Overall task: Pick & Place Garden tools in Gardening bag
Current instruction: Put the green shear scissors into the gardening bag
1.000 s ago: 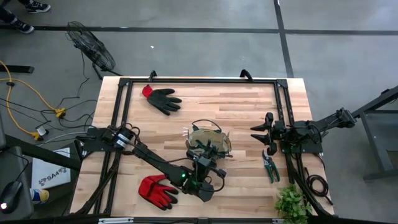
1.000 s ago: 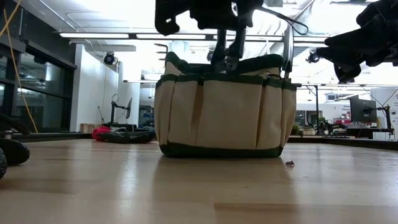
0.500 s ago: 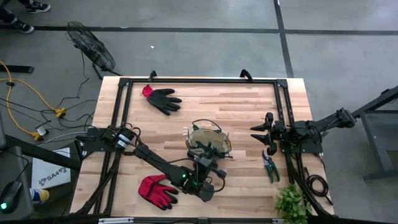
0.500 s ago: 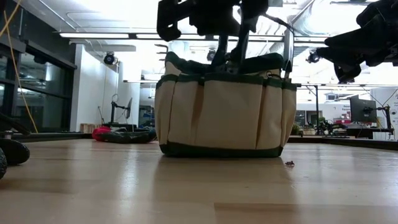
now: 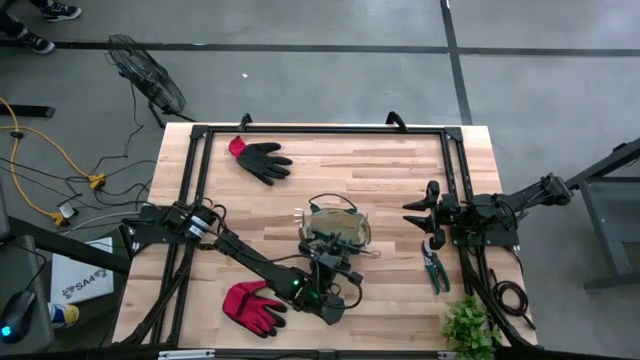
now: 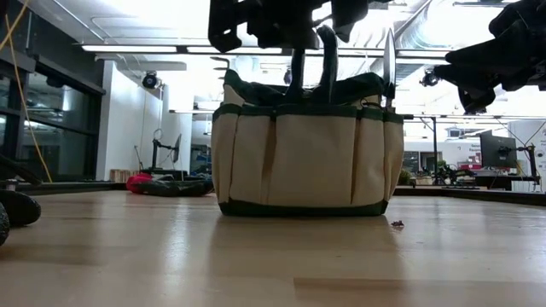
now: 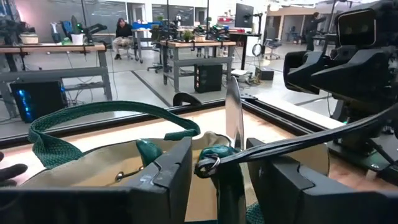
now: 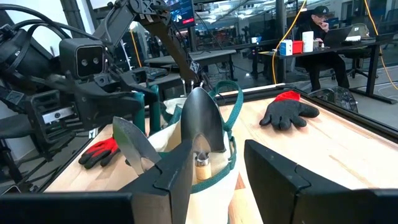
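Left gripper hangs over the near rim of the gardening bag at mid-table, fingers parted around a green tool handle.

Against the frame a second earlier, the bag has shifted slightly and its rim has changed shape, and the gripper has opened wider. Trowel blades stand upright from the bag. Red glove lies nearest, pruners to the right, black-and-red glove farthest. Right gripper waits, open and empty, at the table's right side.
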Available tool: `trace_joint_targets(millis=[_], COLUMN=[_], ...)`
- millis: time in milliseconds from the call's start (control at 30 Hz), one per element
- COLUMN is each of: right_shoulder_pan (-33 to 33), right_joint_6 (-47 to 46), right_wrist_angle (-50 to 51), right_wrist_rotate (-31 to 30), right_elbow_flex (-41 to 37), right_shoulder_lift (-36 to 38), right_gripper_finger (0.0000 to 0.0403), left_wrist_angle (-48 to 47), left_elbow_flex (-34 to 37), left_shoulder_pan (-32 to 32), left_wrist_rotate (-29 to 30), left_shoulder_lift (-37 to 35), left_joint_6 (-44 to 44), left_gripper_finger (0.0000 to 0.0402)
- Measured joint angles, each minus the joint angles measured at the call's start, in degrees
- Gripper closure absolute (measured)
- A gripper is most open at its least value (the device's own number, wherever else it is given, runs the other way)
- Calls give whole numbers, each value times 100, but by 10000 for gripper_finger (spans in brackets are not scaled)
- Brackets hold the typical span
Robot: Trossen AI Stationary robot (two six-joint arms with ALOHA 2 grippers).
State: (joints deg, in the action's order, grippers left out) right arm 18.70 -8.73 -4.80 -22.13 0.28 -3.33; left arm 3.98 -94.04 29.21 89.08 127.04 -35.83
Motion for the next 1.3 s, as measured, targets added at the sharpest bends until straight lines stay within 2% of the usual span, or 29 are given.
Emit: trace_joint_targets(millis=[167,533,633,767,1300], right_shoulder_pan=[0,0,-2,0,-1], right_joint_6=[0,0,0,0,0], right_wrist_angle=[0,0,0,0,0], right_wrist_rotate=[2,0,0,0,0], right_elbow_flex=[1,0,1,1,1], right_shoulder_lift=[0,1,0,1,1], right_gripper_finger=[266,266,266,266,266], left_wrist_angle=[45,359,357,358,390], left_elbow_flex=[0,-7,-7,-7,-9], left_shoulder_pan=[3,4,4,4,2], left_wrist_rotate=[-103,-429,-475,-610,-780], left_shoulder_lift=[0,-167,-279,-452,-674], left_joint_6=[-52,-36,218,556,579], left_gripper_finger=[219,107,90,82,81])
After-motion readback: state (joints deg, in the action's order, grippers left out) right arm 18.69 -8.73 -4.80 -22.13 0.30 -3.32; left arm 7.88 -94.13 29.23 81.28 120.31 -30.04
